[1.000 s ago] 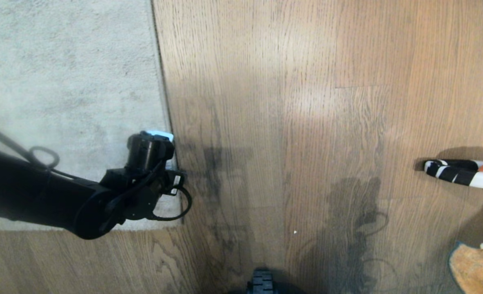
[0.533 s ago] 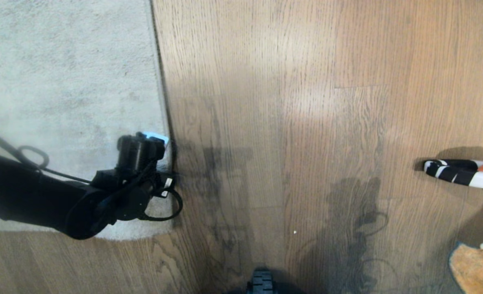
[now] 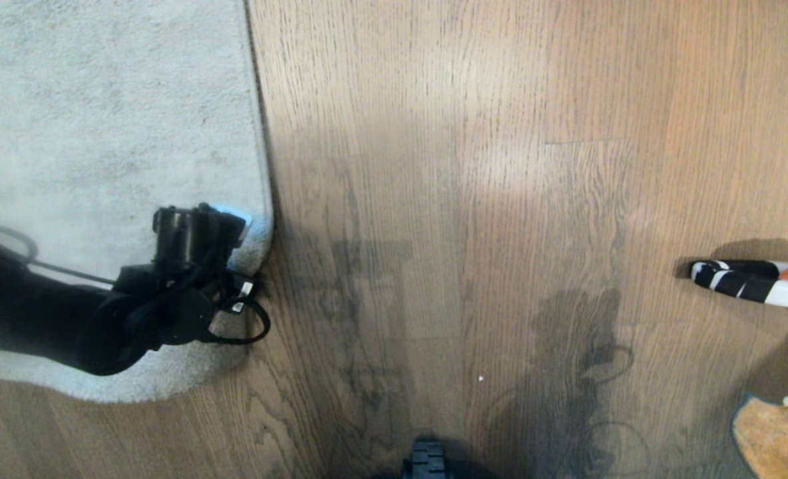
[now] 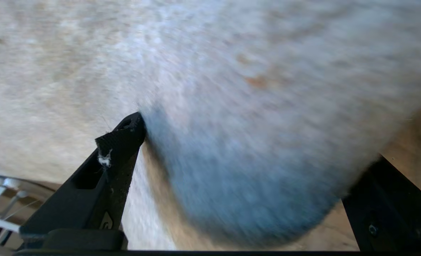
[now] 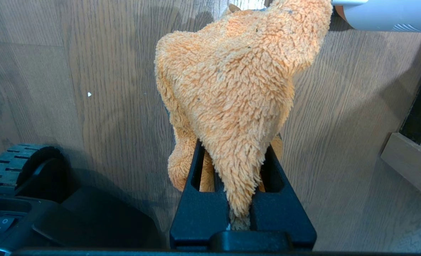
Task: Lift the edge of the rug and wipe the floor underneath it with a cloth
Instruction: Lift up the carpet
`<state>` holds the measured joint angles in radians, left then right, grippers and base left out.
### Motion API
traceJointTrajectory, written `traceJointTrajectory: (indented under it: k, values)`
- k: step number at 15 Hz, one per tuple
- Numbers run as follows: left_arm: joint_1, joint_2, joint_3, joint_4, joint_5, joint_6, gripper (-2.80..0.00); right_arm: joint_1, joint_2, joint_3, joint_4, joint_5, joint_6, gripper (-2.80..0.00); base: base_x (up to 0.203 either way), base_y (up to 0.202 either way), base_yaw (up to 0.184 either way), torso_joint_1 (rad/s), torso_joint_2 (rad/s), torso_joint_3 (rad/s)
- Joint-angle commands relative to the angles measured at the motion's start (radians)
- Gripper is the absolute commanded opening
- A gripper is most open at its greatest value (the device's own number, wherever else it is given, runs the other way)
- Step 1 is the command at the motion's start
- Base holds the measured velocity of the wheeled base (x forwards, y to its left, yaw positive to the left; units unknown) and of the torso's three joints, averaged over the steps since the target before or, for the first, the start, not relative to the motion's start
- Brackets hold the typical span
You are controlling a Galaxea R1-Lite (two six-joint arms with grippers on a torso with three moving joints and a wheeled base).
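Observation:
The pale grey rug lies at the left on the brown wood floor (image 3: 434, 199). Its rug edge (image 3: 261, 233) is curled over at the near corner, rounded instead of square. My left gripper (image 3: 231, 229) sits on that corner. In the left wrist view this left gripper (image 4: 256, 142) is open, its fingers (image 4: 121, 142) wide apart with the bulging fold of rug (image 4: 253, 170) between them. At the lower right, my right gripper (image 5: 233, 153) is shut on the fluffy orange cloth (image 5: 232, 78), which hangs well above the floor. The cloth (image 3: 777, 439) shows at the head view's corner.
A white, black and orange striped object (image 3: 753, 283) lies on the floor at the right. The robot's base wheel (image 3: 427, 462) is at the near edge. A grey tube (image 5: 384, 14) and a pale wooden ledge (image 5: 413, 160) are close to the cloth.
My left gripper has moved left and dragged the rug corner with it. The square corner has curled round, and floor that it covered now shows. The right arm and cloth have not moved.

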<state>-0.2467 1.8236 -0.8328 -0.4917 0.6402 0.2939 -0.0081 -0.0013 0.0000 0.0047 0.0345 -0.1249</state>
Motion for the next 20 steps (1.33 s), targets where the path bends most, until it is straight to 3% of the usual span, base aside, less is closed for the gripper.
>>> traceJointTrajectory:
  k: [1, 10, 18, 20]
  values:
    - [0.031, -0.021, -0.029, -0.008, 0.007, 0.020, 0.00, -0.001, 0.001, 0.000, 0.000, 0.001, -0.001, -2.80, 0.000, 0.000, 0.000, 0.000, 0.00, 0.000]
    - [0.047, 0.000, -0.233, -0.005, 0.007, 0.046, 0.00, 0.000, 0.001, 0.000, 0.000, -0.001, -0.001, -2.80, 0.000, 0.000, 0.000, 0.000, 0.00, 0.000]
    - [0.012, 0.010, -0.321, 0.008, 0.010, 0.045, 0.00, -0.001, 0.001, 0.000, 0.000, 0.001, -0.001, -2.80, 0.000, 0.000, 0.000, 0.000, 0.00, 0.000]
    - [-0.016, 0.003, -0.319, 0.028, 0.036, 0.045, 0.00, -0.001, 0.001, 0.000, 0.000, -0.001, -0.001, -2.80, 0.000, 0.000, 0.000, 0.000, 0.00, 0.000]
